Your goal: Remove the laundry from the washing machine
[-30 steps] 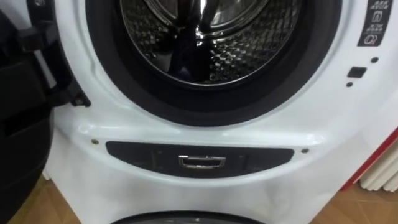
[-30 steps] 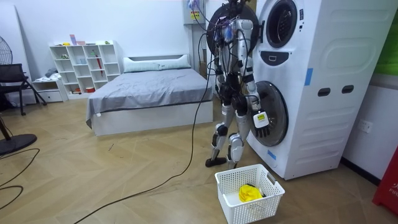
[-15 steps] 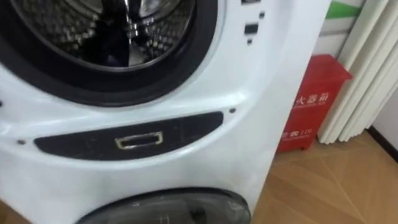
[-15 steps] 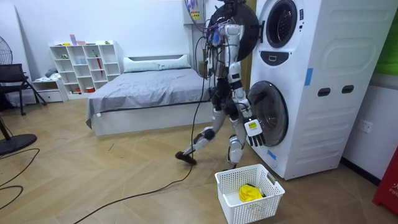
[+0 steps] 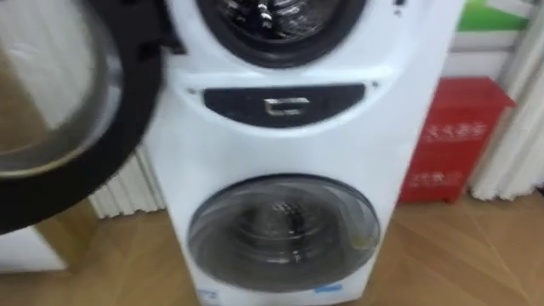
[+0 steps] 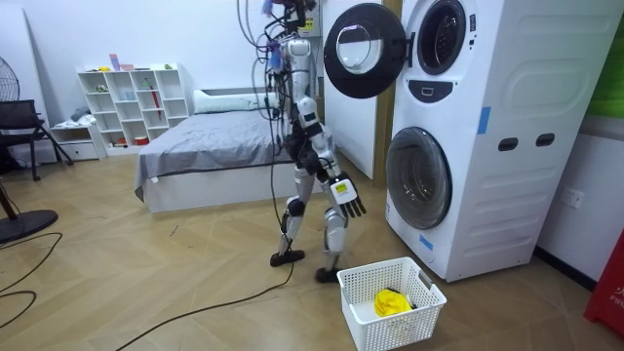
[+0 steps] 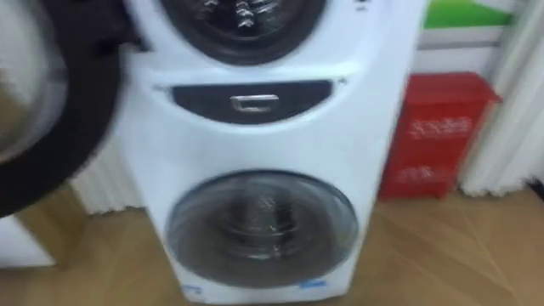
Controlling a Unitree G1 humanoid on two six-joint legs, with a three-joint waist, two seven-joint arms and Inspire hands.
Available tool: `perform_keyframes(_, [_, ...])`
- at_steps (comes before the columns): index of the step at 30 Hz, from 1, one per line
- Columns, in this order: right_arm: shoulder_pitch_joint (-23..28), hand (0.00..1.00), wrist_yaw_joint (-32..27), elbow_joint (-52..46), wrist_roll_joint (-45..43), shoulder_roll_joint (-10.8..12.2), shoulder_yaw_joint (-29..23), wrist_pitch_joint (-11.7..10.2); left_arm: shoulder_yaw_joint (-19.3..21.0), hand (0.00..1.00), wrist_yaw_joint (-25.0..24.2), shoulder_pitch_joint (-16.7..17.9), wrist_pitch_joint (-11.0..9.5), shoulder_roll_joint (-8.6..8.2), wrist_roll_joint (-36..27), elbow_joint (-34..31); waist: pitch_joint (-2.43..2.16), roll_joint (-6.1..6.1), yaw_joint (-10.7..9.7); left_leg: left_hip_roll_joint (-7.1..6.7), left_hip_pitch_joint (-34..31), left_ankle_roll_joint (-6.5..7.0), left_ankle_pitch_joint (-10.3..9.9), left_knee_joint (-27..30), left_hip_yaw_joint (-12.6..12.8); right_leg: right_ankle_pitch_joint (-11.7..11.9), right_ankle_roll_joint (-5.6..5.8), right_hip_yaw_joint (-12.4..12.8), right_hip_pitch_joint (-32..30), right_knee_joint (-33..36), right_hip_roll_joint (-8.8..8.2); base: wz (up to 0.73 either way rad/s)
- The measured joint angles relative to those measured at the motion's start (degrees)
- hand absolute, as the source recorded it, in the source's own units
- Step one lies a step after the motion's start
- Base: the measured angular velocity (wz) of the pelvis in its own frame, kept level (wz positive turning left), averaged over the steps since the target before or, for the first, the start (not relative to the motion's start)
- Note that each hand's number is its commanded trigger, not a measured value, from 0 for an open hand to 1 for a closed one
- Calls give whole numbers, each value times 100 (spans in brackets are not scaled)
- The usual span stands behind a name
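The stacked white washing machine stands before me. Its upper door hangs open to my left, and the steel drum shows at the top edge; I cannot make out cloth inside it. The lower door is closed. In the room view I stand a step back from the machine, beside the bed. My right hand hangs at hip height with its fingers spread, holding nothing. A white basket on the floor by the machine holds a yellow cloth.
A red box stands on the wooden floor right of the machine, with pale curtains beyond it. A grey bed and a white shelf lie behind me. A dark cable trails across the floor.
I have stepped back from the machine toward the room view's left. The eye views have shifted with me and now take in the open upper door and the closed lower door.
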Motion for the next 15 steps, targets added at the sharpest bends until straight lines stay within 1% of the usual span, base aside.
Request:
perform_keyframes(1, [14,0,0,19,-10,13,18,-4,33,0,29,10,-5,1,5,0,-1,-24,59,-18,-8,-17,23,-11,52,-100,13,48,139,-86,7,-7])
perform_keyframes(2, [31,0,5,38,-78,44,100,-14,127,0,56,43,-20,-9,-2,0,2,-107,182,-89,-34,-37,36,18,84,-189,99,69,306,-502,38,-37])
perform_keyframes(3, [32,0,44,59,-148,63,218,-39,205,0,58,73,-29,-37,-26,18,-11,-131,229,-111,-52,-58,49,52,118,-198,102,61,424,-928,85,-41])
perform_keyframes(4, [36,0,61,76,-182,74,229,-68,246,0,56,73,-40,-68,-54,35,-10,-119,242,-120,-77,-68,57,80,148,-143,35,81,461,-1095,133,-31])
perform_keyframes(5, [65,0,118,81,-250,100,234,-77,342,0,58,74,-116,-120,-58,65,-12,-111,248,-86,-92,-70,87,79,138,-38,-3,116,512,-1311,212,-25])
perform_keyframes(6, [90,0,180,81,-262,102,274,-89,370,0,58,75,-209,-142,-71,101,-18,-120,268,-72,-89,-63,102,50,40,62,-17,190,548,-1481,293,-28])
perform_keyframes(7, [91,0,213,82,-272,105,275,-98,369,0,58,75,-249,-147,-71,127,-18,-121,278,-58,-84,-59,105,39,8,122,-24,232,572,-1567,335,-33])
perform_keyframes(9, [120,0,302,80,-338,127,274,-185,390,0,58,75,-301,-152,-79,235,-34,-122,266,11,-65,-59,106,6,29,326,-40,316,693,-1919,458,-28])
perform_keyframes(12, [174,0,338,82,-376,172,274,-234,506,0,59,105,-305,-161,-200,256,-33,-181,270,56,-43,-62,105,-43,70,444,-53,342,761,-2084,519,-16])
perform_keyframes(13, [174,0,339,82,-383,174,274,-235,515,0,58,118,-305,-163,-236,254,-39,-192,266,60,-41,-62,105,-46,69,453,-53,343,779,-2105,525,-11])
perform_keyframes(15, [160,0,327,82,-470,174,272,-236,527,0,57,146,-302,-176,-402,255,-34,-188,285,67,-3,-62,105,-50,60,470,-55,338,834,-2156,542,-8])
